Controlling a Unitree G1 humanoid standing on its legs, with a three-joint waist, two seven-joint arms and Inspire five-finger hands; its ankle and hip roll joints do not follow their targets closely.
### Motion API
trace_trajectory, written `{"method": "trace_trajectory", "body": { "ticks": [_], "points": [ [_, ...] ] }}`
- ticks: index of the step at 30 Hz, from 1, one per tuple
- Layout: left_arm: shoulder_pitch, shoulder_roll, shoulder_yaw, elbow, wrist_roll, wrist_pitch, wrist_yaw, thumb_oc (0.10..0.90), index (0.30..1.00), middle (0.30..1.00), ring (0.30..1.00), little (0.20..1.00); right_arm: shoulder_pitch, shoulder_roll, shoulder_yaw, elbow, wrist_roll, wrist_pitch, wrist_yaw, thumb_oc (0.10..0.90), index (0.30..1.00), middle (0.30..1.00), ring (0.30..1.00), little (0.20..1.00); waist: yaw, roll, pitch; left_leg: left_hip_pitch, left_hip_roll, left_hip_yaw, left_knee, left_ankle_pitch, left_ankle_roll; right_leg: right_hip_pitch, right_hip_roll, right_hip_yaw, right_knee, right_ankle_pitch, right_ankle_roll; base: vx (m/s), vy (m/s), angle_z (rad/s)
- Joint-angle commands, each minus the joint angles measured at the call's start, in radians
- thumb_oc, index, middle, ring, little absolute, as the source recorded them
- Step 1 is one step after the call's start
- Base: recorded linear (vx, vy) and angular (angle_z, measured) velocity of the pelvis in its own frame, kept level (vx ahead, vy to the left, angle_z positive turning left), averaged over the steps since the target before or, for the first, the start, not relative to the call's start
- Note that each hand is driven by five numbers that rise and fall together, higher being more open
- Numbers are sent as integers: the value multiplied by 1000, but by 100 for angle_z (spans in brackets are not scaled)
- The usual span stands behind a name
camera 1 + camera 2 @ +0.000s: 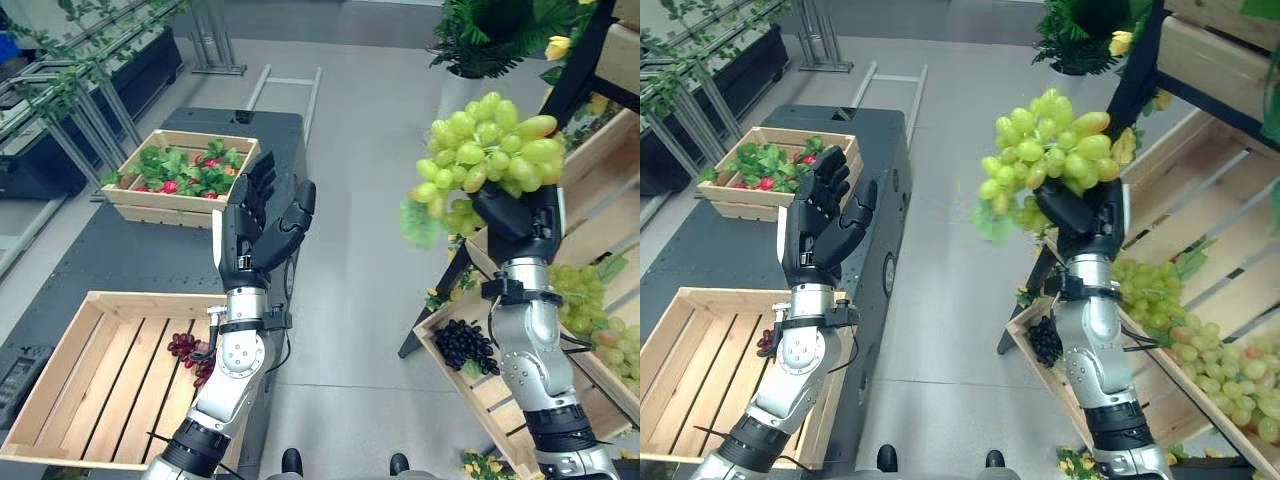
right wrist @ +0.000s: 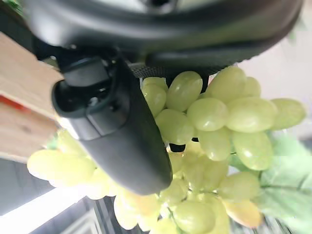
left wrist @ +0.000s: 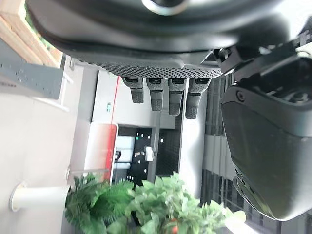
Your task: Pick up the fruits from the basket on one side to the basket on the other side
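- Left eye view: the right robot hand [image 1: 527,222] was raised high with its fingers curled round a bunch of green grapes [image 1: 485,155], which stood above the palm, clear of everything below; the crate [image 1: 478,395] on the slanted rack at the robot's right held a bunch of dark grapes [image 1: 465,346] and more green grapes [image 1: 578,290]; the left robot hand [image 1: 256,225] was lifted over the black table [image 1: 120,250], fingers straight and spread, holding nothing; I judged the step in hand to be the carry toward the upper crate on the rack, so the lift should keep this height until it clears the crate's rim.
- Right eye view: the near crate showed a small dark red grape bunch [image 1: 766,342] on its slats beside the left forearm; the far crate [image 1: 745,200] on the table held leafy greens with red fruit; the green bunch looked top-heavy and loose, so a slow, level swing seemed wise; the rack crate at the right, with the other green grapes, looked like the best landing spot.
- Left wrist view: the fingers [image 3: 161,95] pointed out straight with the thumb apart; nothing lay between them.
- Right wrist view: the thumb [image 2: 122,131] pressed across the grapes [image 2: 214,117]; the hold seemed to be on the fruit itself, so the squeeze should stay firm until the bunch rests on the slats.
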Motion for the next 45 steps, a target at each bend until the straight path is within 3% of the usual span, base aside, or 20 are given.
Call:
{"method": "trace_trajectory", "body": {
  "ticks": [1, 8, 19, 29, 42, 45],
  "points": [
    [-162, 3, -24, 27, 12, -95, -13, 800, 900, 900, 900, 900, -132, -59, -112, -74, -38, -188, -53, 400, 300, 300, 300, 300, -14, 9, -99, 54, -39, -21, 2, -132, 22, -18, 113, -44, 2, 23, -73, -4, 26, -22],
    [-169, 2, -61, 48, -12, -106, -31, 800, 900, 900, 900, 900, -132, -91, -173, -21, -42, -196, -147, 400, 300, 300, 300, 300, -40, 6, -102, 56, -33, 4, 2, -133, 23, -33, 114, -15, 2, 35, -69, -3, 16, -11],
    [-167, -5, -117, 63, -30, -131, -56, 800, 900, 900, 900, 900, -119, -117, -201, 56, 24, -199, -159, 400, 300, 300, 300, 300, -82, 3, -103, 72, -25, 41, 2, -151, 28, -46, 117, 19, 2, 39, -63, 3, 5, -13],
    [-191, -23, -171, 77, -48, -124, -71, 800, 900, 900, 900, 900, -134, -167, -199, 236, 61, -84, -126, 400, 300, 300, 300, 300, -103, -5, -111, 77, -14, 62, 2, -154, 23, -63, 122, 36, 2, 50, -61, 5, -15, -13],
    [-216, -16, -216, 65, -67, -88, -69, 800, 900, 900, 900, 900, -208, -241, -104, 543, -70, 61, -127, 400, 300, 300, 300, 300, -78, -16, -109, 69, -14, 39, 2, -150, 21, -71, 122, 17, 2, 58, -65, 2, -18, 0],
    [-218, -15, -221, 66, -73, -87, -76, 800, 900, 900, 900, 900, -227, -252, -60, 583, -178, 143, -130, 400, 300, 300, 300, 300, -70, -17, -108, 66, -15, 36, 2, -148, 20, -71, 119, 9, 2, 59, -64, 0, 0, 0]
  ]
}}
